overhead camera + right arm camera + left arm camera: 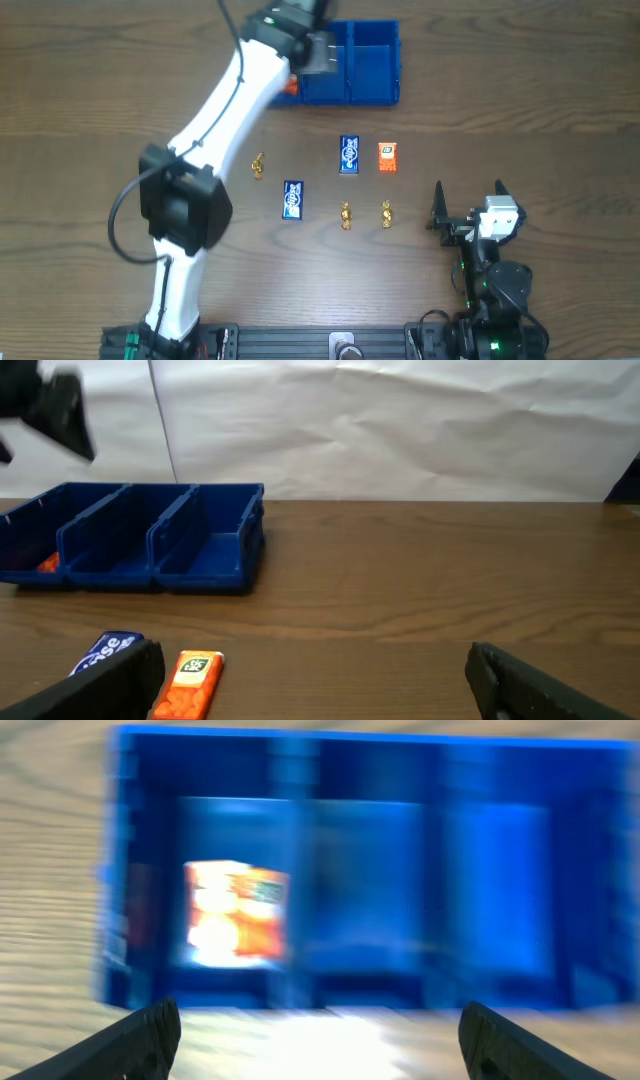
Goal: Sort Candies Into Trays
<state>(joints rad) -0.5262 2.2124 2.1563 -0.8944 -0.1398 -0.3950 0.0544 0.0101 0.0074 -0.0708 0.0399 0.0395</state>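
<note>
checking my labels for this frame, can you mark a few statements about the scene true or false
1. An orange pack lies in one compartment of the blue tray. True.
2. The left gripper holds a blue pack. False: it is open and empty, above the tray.
3. Three gold candies lie on the table. True.
4. The right gripper is over the tray. False: it is open near its own base, well apart from the tray.

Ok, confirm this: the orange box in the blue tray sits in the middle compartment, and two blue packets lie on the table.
Wrong on the compartment. The orange box lies in an end compartment of the blue tray, not the middle one, as the left wrist view shows. Two blue packets do lie on the table.
</note>
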